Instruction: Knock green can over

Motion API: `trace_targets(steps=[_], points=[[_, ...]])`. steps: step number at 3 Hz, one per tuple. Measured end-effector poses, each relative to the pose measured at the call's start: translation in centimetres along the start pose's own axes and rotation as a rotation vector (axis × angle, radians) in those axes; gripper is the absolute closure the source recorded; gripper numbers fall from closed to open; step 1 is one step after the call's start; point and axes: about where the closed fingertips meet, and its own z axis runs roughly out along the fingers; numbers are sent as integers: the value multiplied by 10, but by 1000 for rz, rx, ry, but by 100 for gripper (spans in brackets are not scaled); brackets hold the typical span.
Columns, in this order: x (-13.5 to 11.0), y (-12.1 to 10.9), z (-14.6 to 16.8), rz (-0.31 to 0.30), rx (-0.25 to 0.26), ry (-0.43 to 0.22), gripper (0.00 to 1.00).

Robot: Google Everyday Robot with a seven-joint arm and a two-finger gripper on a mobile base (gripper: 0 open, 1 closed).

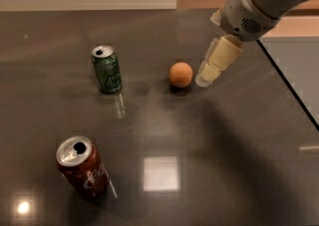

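Gripper (203,80), jaws wide open, higher than the small orange ball (180,74)
Dark green aluminium can (106,69): probably light, stiff; push near its top

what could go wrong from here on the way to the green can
1. The ball sits lower than the gripper, between it and the upright green can; a sweep down at table height would likely hit the ball and roll it away.
2. A wide swing might clip the red can nearer the camera.

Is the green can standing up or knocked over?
Standing up. The green can has its silver top facing up and its base on the table. The gripper is higher than the orange ball, apart from the can.
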Motion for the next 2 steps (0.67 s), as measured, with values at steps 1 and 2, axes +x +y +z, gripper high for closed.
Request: trace_targets(steps=[1, 2], points=[[-35, -5, 27, -22, -20, -77, 0], [-68, -7, 52, -40, -26, -137, 0]])
